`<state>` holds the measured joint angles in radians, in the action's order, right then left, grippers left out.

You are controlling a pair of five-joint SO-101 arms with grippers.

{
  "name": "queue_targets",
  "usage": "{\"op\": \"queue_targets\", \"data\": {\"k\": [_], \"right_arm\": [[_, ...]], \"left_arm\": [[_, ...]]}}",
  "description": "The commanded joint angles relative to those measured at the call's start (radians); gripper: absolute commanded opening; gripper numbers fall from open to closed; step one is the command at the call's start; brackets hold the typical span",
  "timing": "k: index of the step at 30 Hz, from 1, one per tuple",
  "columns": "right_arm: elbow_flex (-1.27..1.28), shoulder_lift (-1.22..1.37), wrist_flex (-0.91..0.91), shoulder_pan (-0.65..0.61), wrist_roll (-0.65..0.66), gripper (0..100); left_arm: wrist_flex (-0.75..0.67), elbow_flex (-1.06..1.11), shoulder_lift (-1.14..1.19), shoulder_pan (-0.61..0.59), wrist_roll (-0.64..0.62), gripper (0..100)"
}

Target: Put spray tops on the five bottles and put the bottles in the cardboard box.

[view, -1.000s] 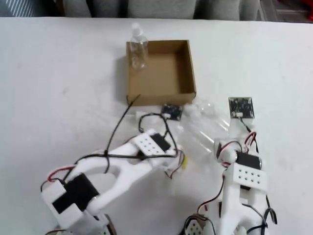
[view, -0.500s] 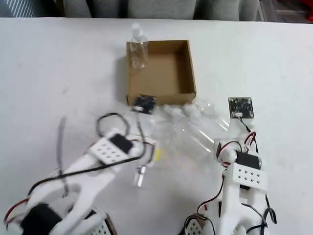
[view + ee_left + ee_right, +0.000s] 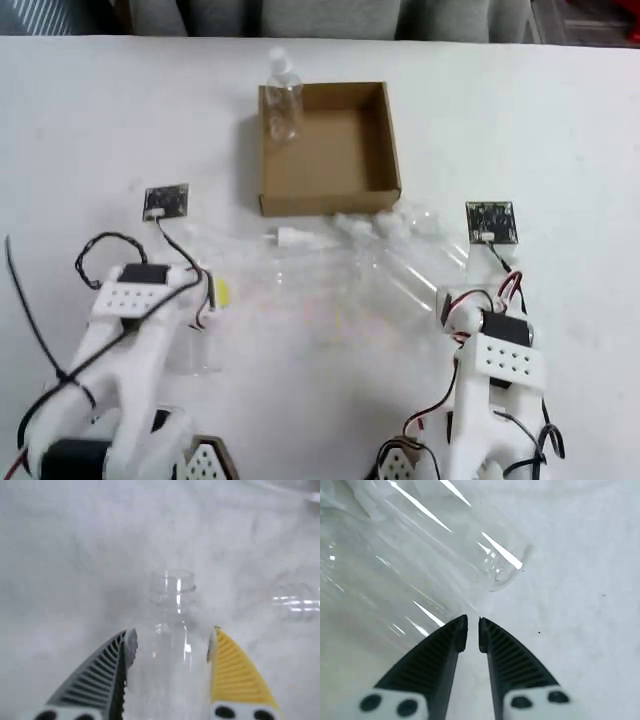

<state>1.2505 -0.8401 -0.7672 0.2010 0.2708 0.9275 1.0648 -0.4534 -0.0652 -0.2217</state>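
Well left of the box [image 3: 330,203] and nearer the arms, the left gripper [image 3: 172,635] clamps a topless bottle [image 3: 172,587] between its grey and yellow fingers. A capped bottle [image 3: 283,100] stands at the box's far left corner. Just before the box's front wall lie a spray top [image 3: 288,237] and, rightward, loose bottles [image 3: 400,265]. The right gripper [image 3: 471,628], fingers nearly touching and empty, sits at their near end.

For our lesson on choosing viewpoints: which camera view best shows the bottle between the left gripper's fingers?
The left wrist view: the bottle shows its open, topless neck, held in the left gripper. The high view gives just a faint clear outline; the right wrist view faces other bottles.
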Motion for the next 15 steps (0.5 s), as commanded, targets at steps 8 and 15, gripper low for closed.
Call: {"op": "queue_targets", "data": {"k": [8, 15], "right_arm": [[-0.006, 0.001, 0.015, 0.004, 0.011, 1.9], [-0.006, 0.001, 0.015, 0.004, 0.011, 2.1]], "left_arm": [[0.101, -0.23, 0.249, -0.05, 0.009, 34], [0.262, -0.354, 0.257, -0.045, 0.011, 34]]}}
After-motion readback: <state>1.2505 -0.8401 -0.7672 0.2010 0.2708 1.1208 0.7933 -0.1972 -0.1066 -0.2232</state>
